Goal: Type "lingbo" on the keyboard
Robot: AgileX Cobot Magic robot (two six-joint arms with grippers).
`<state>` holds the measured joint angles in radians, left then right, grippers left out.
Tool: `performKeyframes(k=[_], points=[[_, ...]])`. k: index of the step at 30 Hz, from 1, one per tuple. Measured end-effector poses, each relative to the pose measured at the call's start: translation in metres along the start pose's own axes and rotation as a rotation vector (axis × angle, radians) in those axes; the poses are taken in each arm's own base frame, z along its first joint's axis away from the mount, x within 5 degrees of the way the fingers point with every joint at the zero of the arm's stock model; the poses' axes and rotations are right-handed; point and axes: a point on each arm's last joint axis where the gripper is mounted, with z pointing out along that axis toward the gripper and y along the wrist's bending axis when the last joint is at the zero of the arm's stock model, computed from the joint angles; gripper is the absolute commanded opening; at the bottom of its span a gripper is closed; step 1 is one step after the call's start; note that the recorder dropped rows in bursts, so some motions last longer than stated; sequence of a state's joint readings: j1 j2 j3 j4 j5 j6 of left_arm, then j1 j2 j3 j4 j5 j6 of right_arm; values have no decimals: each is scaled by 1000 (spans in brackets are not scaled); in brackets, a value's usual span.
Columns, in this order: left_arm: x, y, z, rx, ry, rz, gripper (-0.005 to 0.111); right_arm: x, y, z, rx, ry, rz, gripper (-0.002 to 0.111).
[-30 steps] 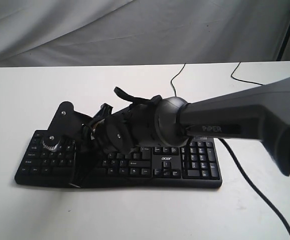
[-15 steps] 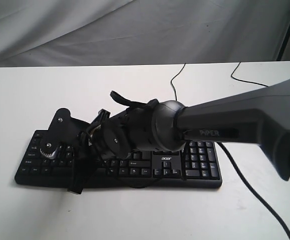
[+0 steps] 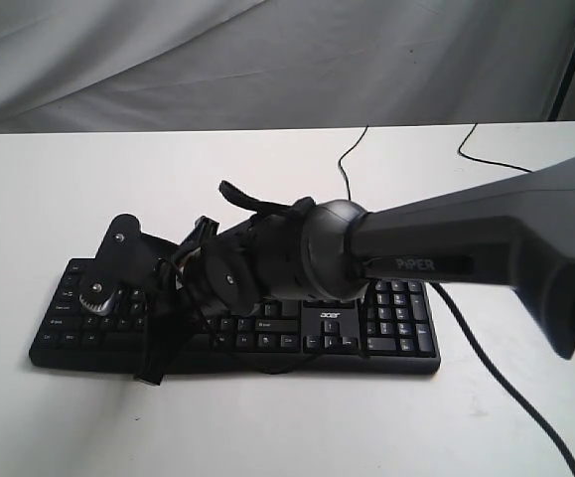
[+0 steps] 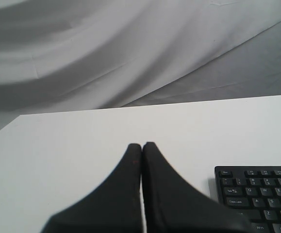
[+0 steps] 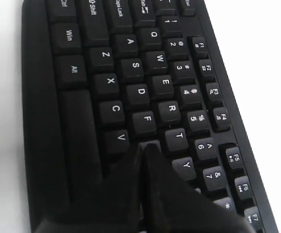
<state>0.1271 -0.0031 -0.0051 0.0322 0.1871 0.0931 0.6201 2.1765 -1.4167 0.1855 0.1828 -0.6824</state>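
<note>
Brightness: bright, flat, even; the white matte tabletop [image 3: 59, 199] is nearly blown out.
Shadows: just a thin soft one under the flat black keyboard with white legends [image 3: 386, 333].
Glare: dull sheen on the grey rounded arm joint [image 3: 332, 248].
Focus: the black right gripper [image 5: 142, 150] and black left gripper [image 4: 141, 145] are mushy blurs up close; key legends [image 5: 141, 91] are readable.

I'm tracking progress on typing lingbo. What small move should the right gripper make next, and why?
Probably a short press straight down: the right gripper, shut, has its tips over the keyboard where G should be, between the F key, T key and V key. Whether it already touches is unclear.
</note>
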Motion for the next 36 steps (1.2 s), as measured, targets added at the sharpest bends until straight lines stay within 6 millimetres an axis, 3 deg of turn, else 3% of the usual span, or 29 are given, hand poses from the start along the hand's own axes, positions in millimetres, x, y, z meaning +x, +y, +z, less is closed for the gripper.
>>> performKeyframes(k=[4, 10, 15, 22, 28, 36], points=[[0, 0, 0, 0, 0, 0, 1, 7, 7, 12, -15, 21, 1, 0], [0, 0, 0, 0, 0, 0, 1, 7, 8, 13, -14, 15, 13, 0], [0, 0, 0, 0, 0, 0, 1, -2, -5, -6, 14, -16, 13, 0], [0, 0, 0, 0, 0, 0, 1, 20, -24, -31, 51, 17, 23, 0], [0, 0, 0, 0, 0, 0, 1, 39, -30, -31, 65, 45, 45, 0], [0, 0, 0, 0, 0, 0, 1, 36, -33, -29, 98, 9, 43, 0]])
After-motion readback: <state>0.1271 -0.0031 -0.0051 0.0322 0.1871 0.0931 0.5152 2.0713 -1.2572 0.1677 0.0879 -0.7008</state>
